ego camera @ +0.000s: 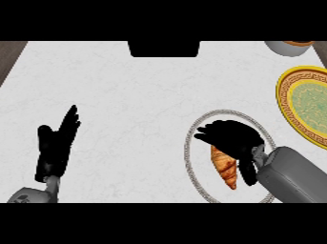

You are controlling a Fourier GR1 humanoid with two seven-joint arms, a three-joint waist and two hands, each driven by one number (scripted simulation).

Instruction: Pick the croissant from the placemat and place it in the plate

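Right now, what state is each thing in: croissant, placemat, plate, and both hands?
croissant: lying on the placemat, not yet lifted.
placemat: flat on the counter, carrying the croissant.
plate: empty, right of the placemat.
right hand: open, over the croissant's far end.
left hand: open, resting at lower left, holding nothing.

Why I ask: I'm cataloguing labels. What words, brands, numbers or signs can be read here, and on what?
None: no readable text anywhere.
The plate has a key-pattern border on its rim, not letters; the placemat, croissant and counter are unmarked.
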